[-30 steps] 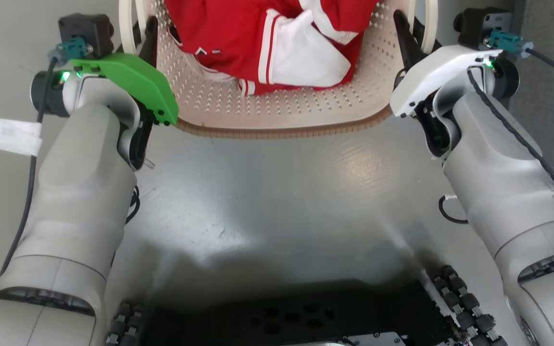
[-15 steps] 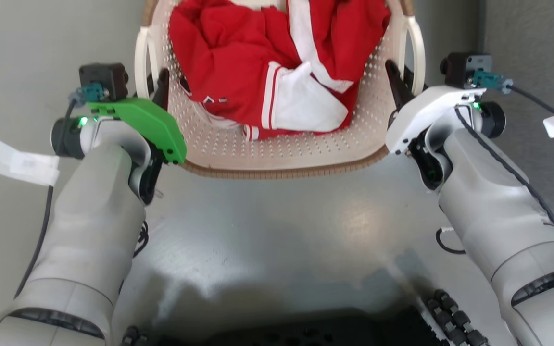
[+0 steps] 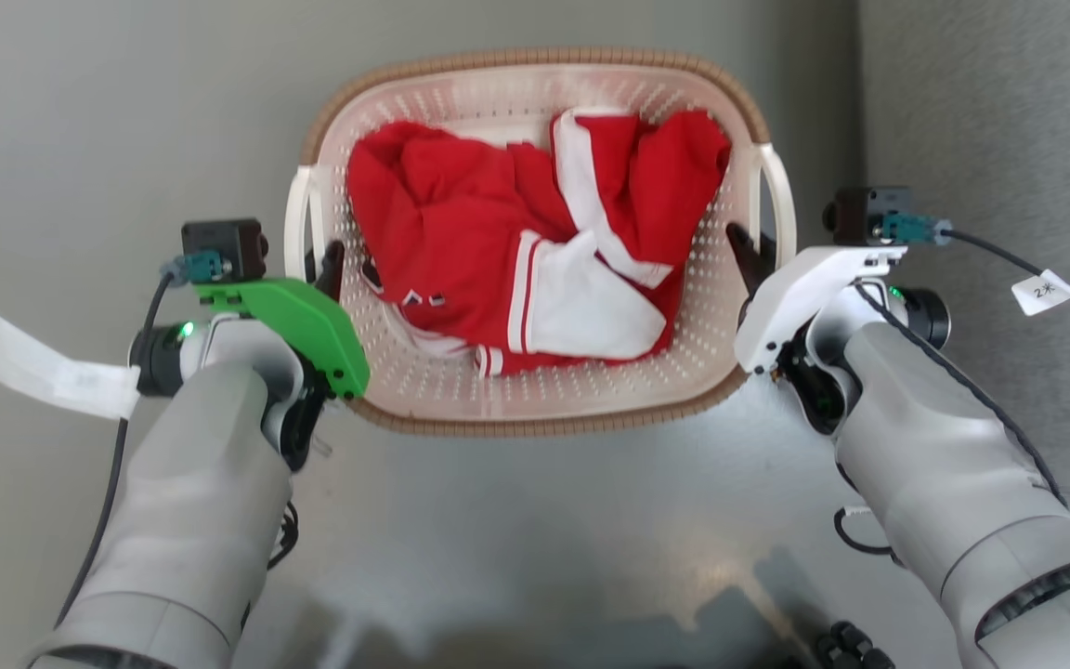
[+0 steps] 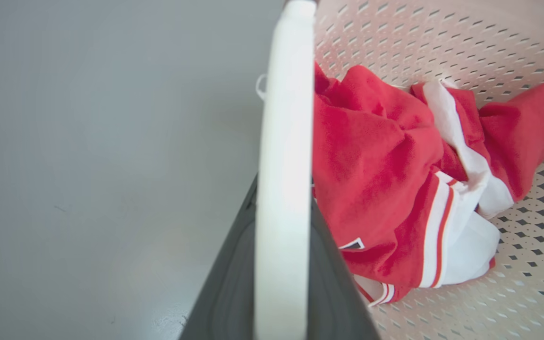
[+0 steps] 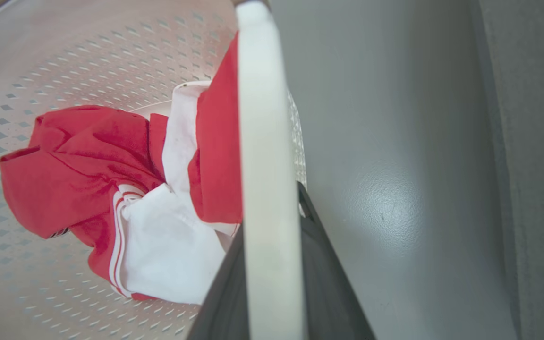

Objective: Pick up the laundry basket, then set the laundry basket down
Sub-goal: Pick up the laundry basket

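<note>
The laundry basket is cream-white and perforated with a brown woven rim, and it sits in the upper middle of the head view over the grey floor. A red and white garment lies crumpled inside it. My left gripper is shut on the basket's left loop handle, with a dark finger on each side of the white bar. My right gripper is shut on the right loop handle in the same way. I cannot tell whether the basket's bottom touches the floor.
A darker textured grey strip runs down the right side beside the smooth grey floor. White tags hang from the left arm cable and the right arm cable. Base rollers peek in at the bottom.
The head camera has moved: basket and grippers now appear lower and smaller, the whole rim is in view, and the dark base has left the frame. Both grippers keep their hold on the handles.
</note>
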You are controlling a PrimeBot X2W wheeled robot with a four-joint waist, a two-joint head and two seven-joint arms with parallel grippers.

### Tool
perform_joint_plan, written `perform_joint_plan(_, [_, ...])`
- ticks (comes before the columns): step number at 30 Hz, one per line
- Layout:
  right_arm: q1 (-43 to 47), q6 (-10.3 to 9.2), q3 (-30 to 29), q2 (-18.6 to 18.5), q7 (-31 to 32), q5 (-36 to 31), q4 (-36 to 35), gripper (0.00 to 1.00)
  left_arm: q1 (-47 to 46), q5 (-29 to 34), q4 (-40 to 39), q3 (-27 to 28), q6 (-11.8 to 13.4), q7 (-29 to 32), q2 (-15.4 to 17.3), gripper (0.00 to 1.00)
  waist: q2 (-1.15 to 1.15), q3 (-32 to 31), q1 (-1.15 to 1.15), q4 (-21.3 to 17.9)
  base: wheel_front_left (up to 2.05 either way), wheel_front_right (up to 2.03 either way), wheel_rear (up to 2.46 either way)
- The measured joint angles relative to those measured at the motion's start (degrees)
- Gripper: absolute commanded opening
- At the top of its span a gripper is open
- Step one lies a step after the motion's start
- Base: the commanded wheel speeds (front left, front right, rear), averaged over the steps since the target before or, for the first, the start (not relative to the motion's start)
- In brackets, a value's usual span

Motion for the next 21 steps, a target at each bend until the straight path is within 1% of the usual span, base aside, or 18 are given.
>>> perform_joint_plan(9, [2.47, 0.00, 2.65, 0.11, 4.19, 2.56, 0.31, 0.00, 3.03, -2.10, 2.04, -0.66, -0.01, 3.04, -0.13, 0.00, 0.00, -5.84, 0.00, -0.81, 0.00, 0.00, 0.00])
perform_joint_plan(21, [7.50, -0.02, 5.95, 0.09, 8.60, 6.22, 0.74, 0.00, 8.16, -5.87, 2.78, -2.50, -0.01, 7.31, -0.18, 0.00, 0.00, -14.70, 0.00, -1.64, 0.00, 0.00, 0.00])
